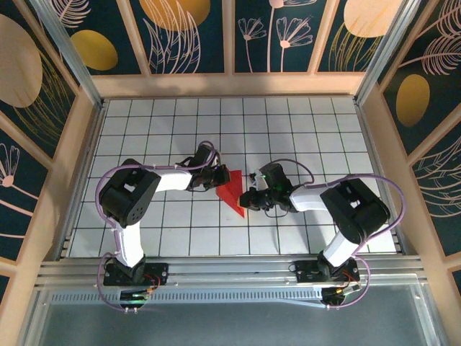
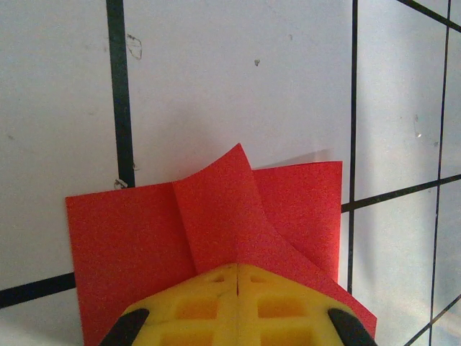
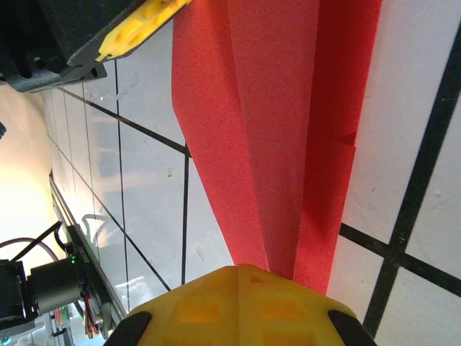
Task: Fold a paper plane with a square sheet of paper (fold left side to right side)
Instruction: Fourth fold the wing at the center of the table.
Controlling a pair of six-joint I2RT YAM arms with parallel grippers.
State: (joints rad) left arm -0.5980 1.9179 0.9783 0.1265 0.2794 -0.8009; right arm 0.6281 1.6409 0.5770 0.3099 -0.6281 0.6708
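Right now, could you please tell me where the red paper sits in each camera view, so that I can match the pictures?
Top external: red paper at table centre, between left gripper and right gripper.
Left wrist: lower half, flap raised, running into the left gripper's fingers.
Right wrist: a long strip from the top edge down to the right gripper's fingers.
Shared landmark: the black grid lines beside the paper.

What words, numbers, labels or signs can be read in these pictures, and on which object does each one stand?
None can be read.
The folded red paper is plain, with no print.
The white table carries only black grid lines.
The wall panels show drawn plants and golden ovals, no letters.
Any marking on the arm bases is too small to read.
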